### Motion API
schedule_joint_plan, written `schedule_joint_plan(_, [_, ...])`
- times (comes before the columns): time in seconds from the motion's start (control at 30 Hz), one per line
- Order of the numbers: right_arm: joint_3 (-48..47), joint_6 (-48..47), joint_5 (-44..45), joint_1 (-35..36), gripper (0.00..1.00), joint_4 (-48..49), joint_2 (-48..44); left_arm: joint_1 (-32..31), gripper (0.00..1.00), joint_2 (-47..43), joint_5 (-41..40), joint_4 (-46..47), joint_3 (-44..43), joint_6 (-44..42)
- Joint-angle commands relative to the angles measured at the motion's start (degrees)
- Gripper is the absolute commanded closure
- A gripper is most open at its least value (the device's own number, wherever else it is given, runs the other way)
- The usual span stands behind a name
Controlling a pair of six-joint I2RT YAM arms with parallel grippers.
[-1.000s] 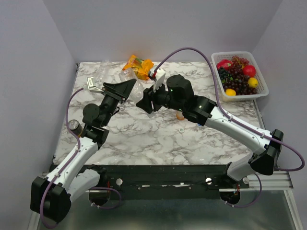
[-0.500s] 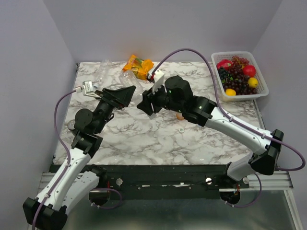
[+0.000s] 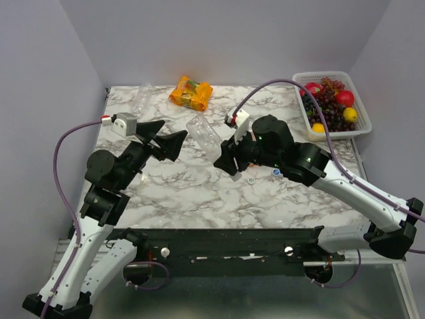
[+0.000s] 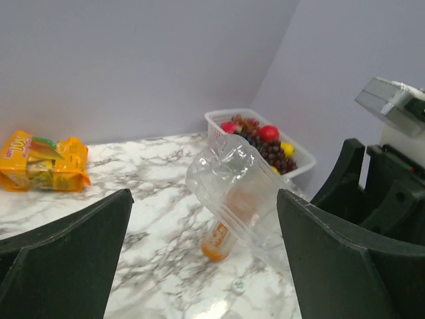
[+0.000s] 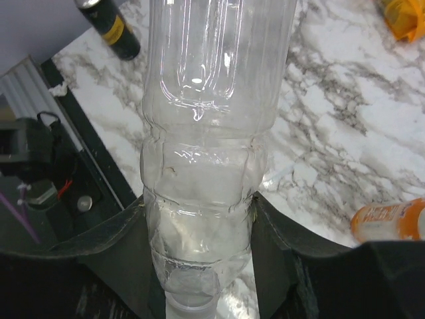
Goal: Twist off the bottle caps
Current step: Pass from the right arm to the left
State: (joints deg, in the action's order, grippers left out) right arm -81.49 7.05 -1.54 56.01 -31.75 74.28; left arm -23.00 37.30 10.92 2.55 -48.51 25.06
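Fingers (image 5: 113, 256) of the right gripper (image 5: 199, 266) pinch a clear bottle (image 5: 206, 133) low on its narrow end. They hold it tilted above the marble table (image 3: 199, 193), with its base pointing toward the left gripper (image 4: 204, 219). That gripper's fingers stand spread wide and empty, close to the bottle but apart from it. An orange bottle (image 4: 219, 240) lies on the table beneath; whether either is capped cannot be told.

Colourless clear bottle (image 3: 204, 135), orange snack packet (image 3: 191, 92), white basket (image 3: 325, 74), grey-veined white marble table (image 3: 199, 193)

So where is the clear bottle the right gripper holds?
The clear bottle is mid-table in the top view, clamped in the right gripper, just right of the open left gripper.
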Motion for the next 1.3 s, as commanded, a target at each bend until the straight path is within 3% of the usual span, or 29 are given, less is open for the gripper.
schedule_joint_plan(0.0, [3.52, 1.04, -9.08, -0.2, 0.63, -9.9, -4.05, -0.37, 0.03, 1.37, 8.42, -12.91, -3.43, -15.47])
schedule_joint_plan(0.13, [6.69, 2.18, -14.79, -0.2, 0.63, -17.79, -6.6, -1.07, 0.04, 0.06, 11.48, -12.04, 0.69, -18.11])
schedule_joint_plan(0.2, [7.49, 2.53, -16.12, -0.11, 0.63, -20.62, -6.96, -1.78, 0.04, 0.58, 17.6, -12.21, 0.87, -19.78])
schedule_joint_plan(0.37, [10.03, 2.88, -23.41, -0.2, 0.64, -26.96, -6.87, -13.26, 0.03, 4.88, 25.28, -19.06, -1.93, -28.56])
schedule_joint_plan(0.57, [10.56, 1.13, -28.86, -0.2, 0.65, -30.83, -6.61, -19.18, 0.01, 5.85, 35.92, -21.88, -1.15, -31.82])
schedule_joint_plan(0.83, [11.89, -3.26, -41.94, -0.2, 0.65, -34.43, -4.06, -26.2, 0.01, 13.05, 39.27, -30.22, -2.99, -34.81])
schedule_joint_plan(1.27, [12.24, -4.67, -47.76, -0.2, 0.66, -33.64, -3.97, -28.68, 0.01, 17.02, 39.79, -32.96, -2.73, -34.9])
